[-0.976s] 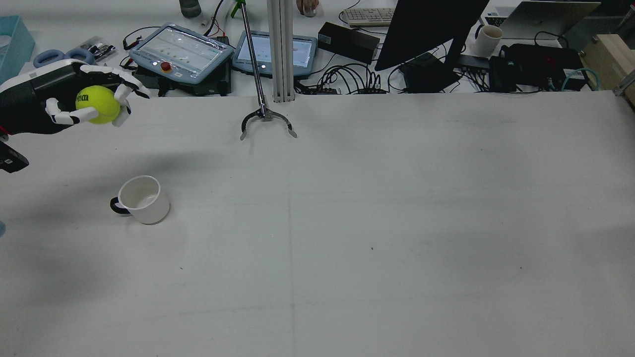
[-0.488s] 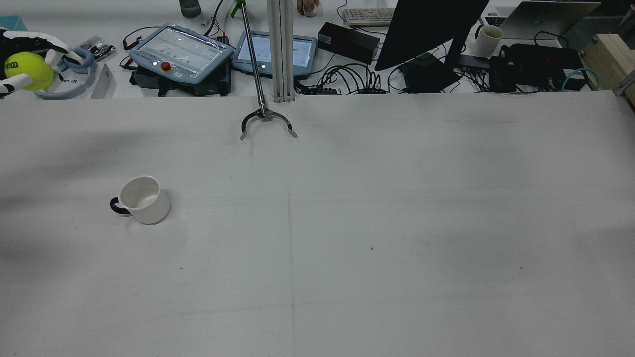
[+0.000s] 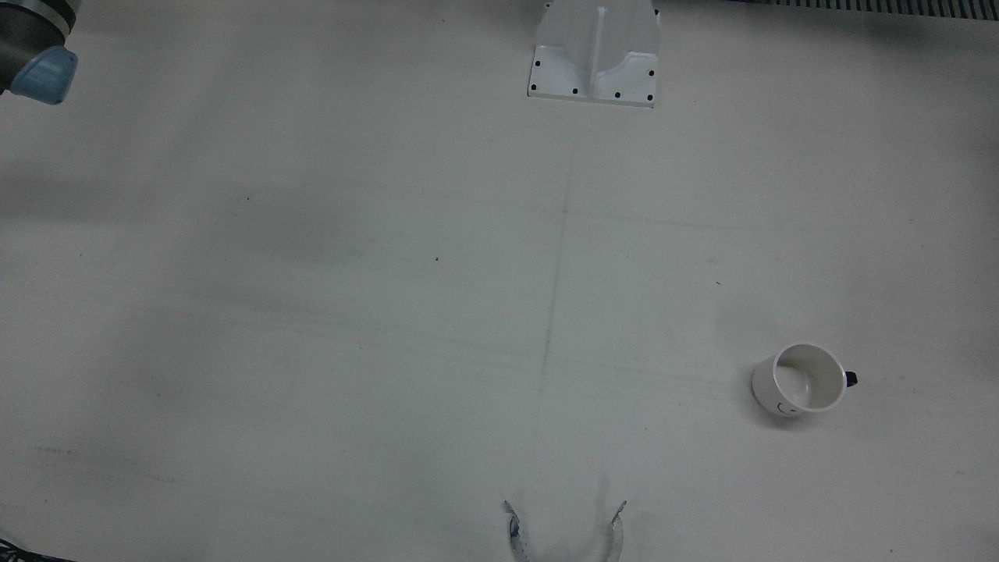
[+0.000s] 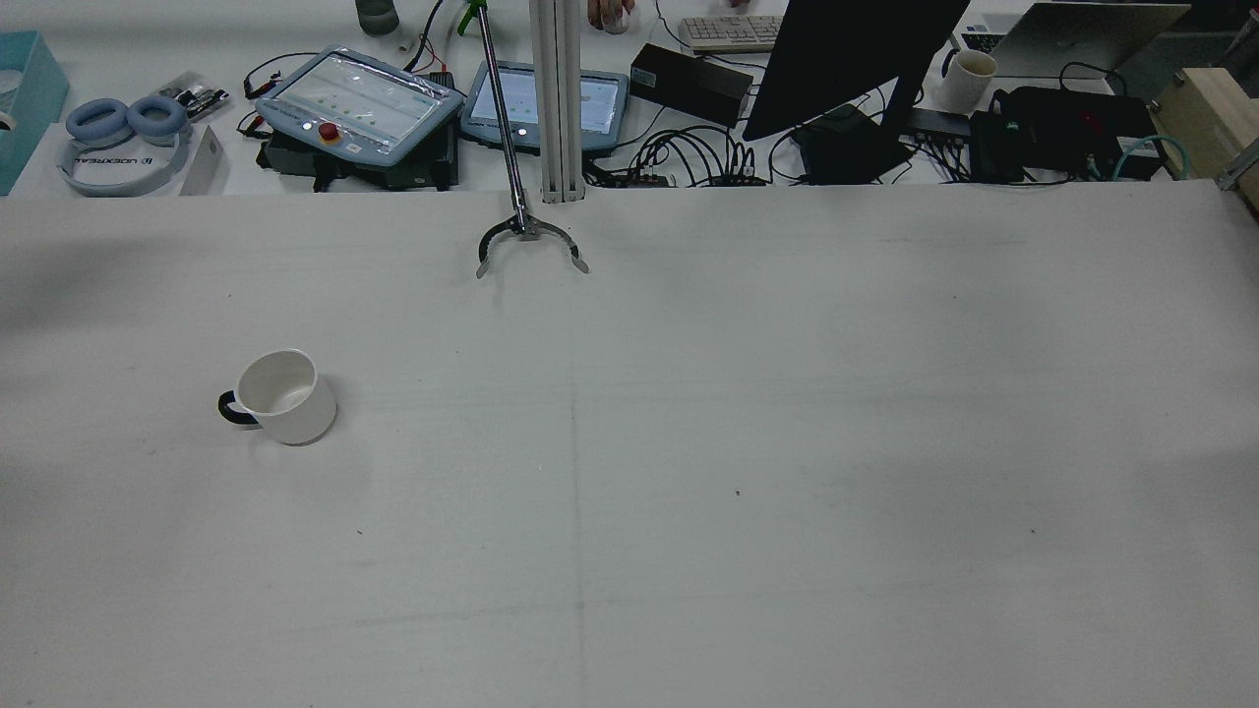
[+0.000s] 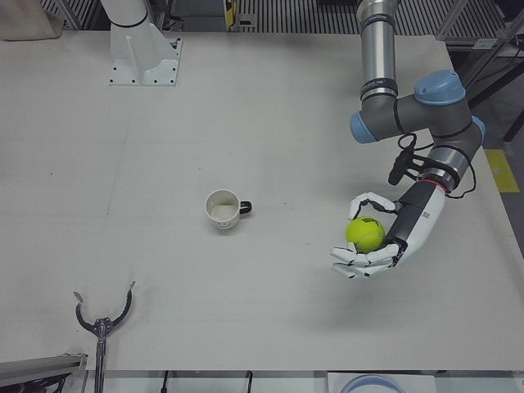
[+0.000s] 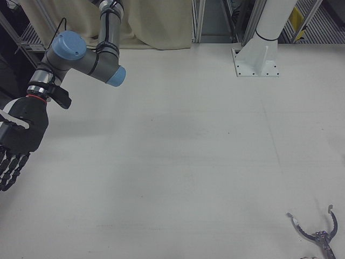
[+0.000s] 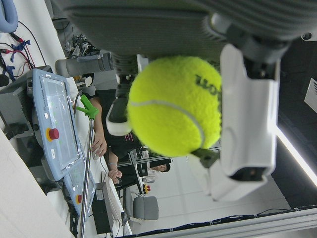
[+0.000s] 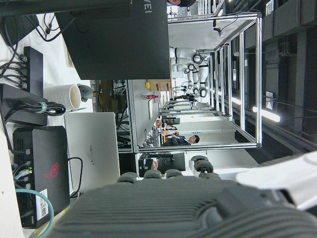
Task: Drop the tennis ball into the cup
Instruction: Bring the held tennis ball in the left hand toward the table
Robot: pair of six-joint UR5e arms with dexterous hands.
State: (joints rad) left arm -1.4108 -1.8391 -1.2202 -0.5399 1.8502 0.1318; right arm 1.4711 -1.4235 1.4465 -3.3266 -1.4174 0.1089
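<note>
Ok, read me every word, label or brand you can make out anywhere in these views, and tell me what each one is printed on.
"UDEXREAL": on the white box under the blue headphones behind the table, seen upside down in the rear view.
"...ilson", first letter hidden: dark print on the tennis ball held in the left hand.
"...WEI", cut off at the edge: on the back of the black monitor.
The white cup bears a small dark mark, too small to read.

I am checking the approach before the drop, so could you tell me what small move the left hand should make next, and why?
Probably carry the tennis ball sideways toward the cup: the left hand holds it well off to one side, and the cup stands upright and empty.
</note>
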